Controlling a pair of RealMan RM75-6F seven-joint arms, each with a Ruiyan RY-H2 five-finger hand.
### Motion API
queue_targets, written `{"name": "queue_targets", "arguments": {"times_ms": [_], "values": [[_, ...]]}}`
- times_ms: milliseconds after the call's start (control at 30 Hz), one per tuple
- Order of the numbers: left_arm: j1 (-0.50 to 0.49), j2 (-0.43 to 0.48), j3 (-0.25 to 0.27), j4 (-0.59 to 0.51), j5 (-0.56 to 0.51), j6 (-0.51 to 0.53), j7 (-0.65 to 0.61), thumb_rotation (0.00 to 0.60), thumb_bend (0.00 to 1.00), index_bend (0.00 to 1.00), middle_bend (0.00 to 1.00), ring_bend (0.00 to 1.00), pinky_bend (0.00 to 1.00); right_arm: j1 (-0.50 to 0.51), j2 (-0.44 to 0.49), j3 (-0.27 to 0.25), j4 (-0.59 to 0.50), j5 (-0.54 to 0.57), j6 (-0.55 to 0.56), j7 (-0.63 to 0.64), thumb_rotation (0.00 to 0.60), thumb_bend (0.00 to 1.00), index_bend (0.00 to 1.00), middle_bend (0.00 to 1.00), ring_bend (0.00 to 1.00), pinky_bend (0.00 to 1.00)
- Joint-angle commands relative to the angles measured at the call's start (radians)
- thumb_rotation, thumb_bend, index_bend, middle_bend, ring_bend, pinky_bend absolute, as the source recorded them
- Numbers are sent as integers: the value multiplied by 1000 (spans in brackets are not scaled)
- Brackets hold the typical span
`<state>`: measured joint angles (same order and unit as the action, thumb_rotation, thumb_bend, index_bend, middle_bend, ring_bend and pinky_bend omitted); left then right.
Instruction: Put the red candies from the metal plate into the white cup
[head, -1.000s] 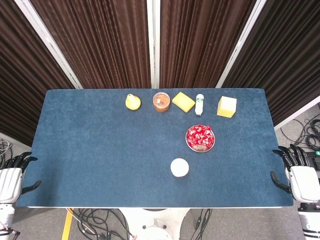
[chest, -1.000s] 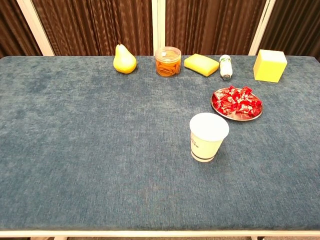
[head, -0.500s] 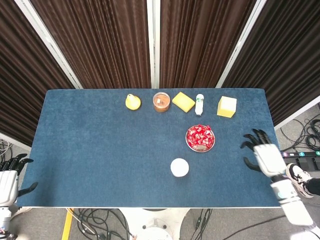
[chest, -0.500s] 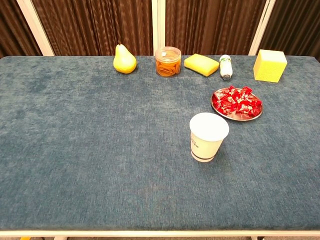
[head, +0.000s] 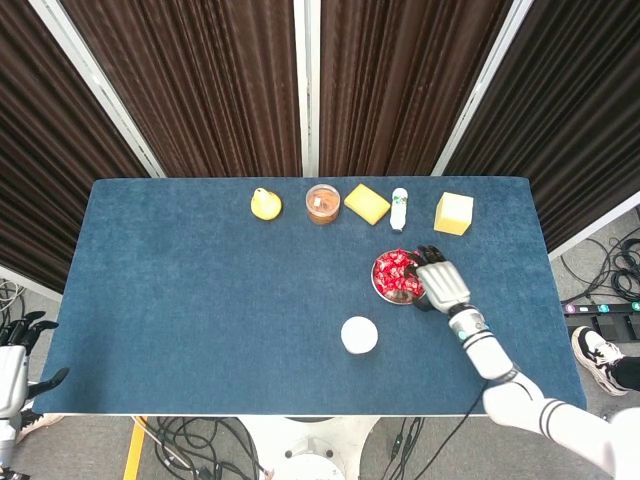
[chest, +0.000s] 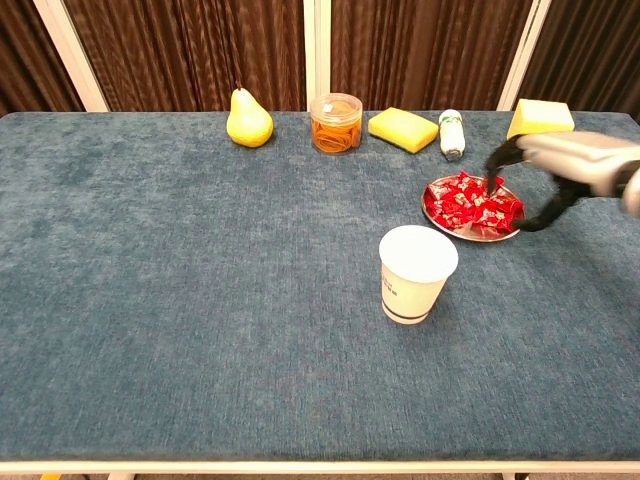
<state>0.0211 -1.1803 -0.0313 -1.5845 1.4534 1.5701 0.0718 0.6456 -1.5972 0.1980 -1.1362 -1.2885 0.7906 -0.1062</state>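
A round metal plate (head: 401, 298) (chest: 474, 234) holds a heap of red candies (head: 395, 268) (chest: 462, 200) right of the table's middle. The white cup (head: 359, 334) (chest: 416, 272) stands upright and looks empty, just in front of and to the left of the plate. My right hand (head: 441, 283) (chest: 562, 163) hovers over the plate's right edge, its dark fingers (chest: 496, 162) spread and pointing down at the candies, with nothing held. My left hand (head: 12, 362) hangs off the table's near left corner, fingers apart and empty; the chest view does not show it.
Along the far edge stand a yellow pear (head: 265, 204) (chest: 249, 118), a clear jar with orange contents (head: 323, 203) (chest: 336, 122), a yellow sponge (head: 366, 203) (chest: 402, 128), a small lying bottle (head: 400, 208) (chest: 452, 133) and a yellow block (head: 453, 213) (chest: 538, 113).
My right hand has swung in from beyond the table's right edge to hover over the plate's right side. My left hand has barely moved at the left corner.
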Motion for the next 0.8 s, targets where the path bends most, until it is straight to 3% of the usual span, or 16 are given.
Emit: {"name": "queue_targets", "arguments": {"times_ms": [33, 800], "values": [[5, -2, 0, 7, -4, 2, -7, 600, 127, 366, 310, 266, 265, 44, -52, 8, 48, 25, -34, -18, 600, 214, 369, 152, 0, 0], [22, -10, -1, 44, -16, -2, -53, 600, 127, 366, 310, 266, 265, 122, -146, -2, 171, 93, -80, -72, 600, 251, 408, 164, 0, 6]]}}
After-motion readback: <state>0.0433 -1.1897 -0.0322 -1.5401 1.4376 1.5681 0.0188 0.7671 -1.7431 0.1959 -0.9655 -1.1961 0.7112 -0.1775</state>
